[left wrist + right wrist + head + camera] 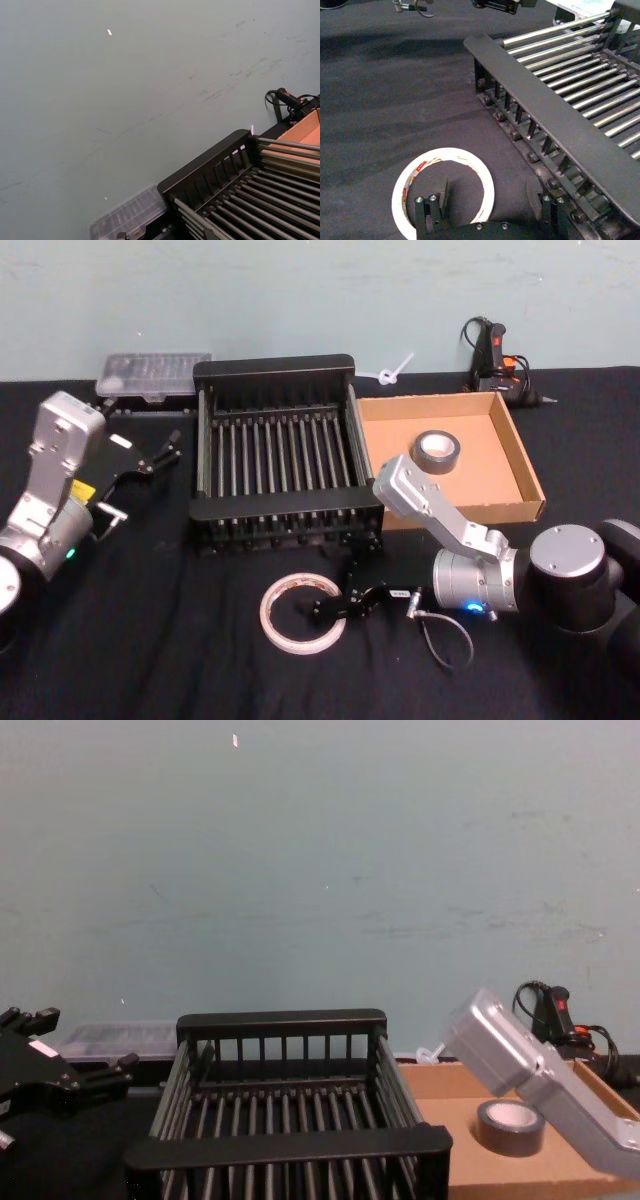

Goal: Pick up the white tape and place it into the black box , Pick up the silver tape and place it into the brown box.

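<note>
The white tape (300, 614) lies flat on the black table (150, 640), nearest the robot, just in front of the black box (275, 455). The right gripper (335, 607) is low over the ring's right side with its jaws apart. In the right wrist view one finger (432, 205) stands inside the ring's central hole, and the other finger (551, 207) stands outside the ring, between the white tape (442, 192) and the near wall of the black box (555, 120). The ring's right band sits between the two fingers; neither is seen pressing on it. A loose cable loop (447, 632) lies on the table on the near side of the jaws, beside the right wrist.

The left gripper (155, 455) is held off to the left of the black box, raised above the table, with its jaws apart and nothing between them. It is well apart from both tapes.

Beyond the right jaws, the black box stands in the middle of the table with nothing lying on its bars. Just to its right, touching or nearly touching it, sits the brown box (510, 455). The silver tape (435, 450) lies flat inside the brown box, toward its left half, well beyond the right jaws.

Farther back, a clear plastic case (152, 375) lies behind the black box's left corner, and a black tool with a cord (495, 360) stands behind the brown box against the wall.
</note>
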### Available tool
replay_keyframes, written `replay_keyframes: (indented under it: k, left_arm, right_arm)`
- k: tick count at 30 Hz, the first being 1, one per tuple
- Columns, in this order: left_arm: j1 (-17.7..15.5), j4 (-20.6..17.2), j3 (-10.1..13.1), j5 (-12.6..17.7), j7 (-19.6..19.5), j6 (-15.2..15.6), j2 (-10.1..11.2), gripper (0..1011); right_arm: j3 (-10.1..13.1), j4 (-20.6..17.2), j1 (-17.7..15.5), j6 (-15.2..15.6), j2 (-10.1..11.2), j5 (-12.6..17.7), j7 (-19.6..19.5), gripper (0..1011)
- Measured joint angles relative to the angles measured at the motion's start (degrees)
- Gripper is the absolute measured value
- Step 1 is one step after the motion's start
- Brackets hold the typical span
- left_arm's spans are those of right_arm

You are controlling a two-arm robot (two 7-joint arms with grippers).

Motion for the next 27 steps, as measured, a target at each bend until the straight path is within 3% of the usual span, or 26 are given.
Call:
replay_keyframes:
  k: [27]
  left_arm:
    - [0.0,0.0,0.0,0.0,0.0,0.0,0.0,1001]
  right_arm:
    - [-0.6,-0.8,-0.2,1.5,0.2,-1.5,-1.5,1002]
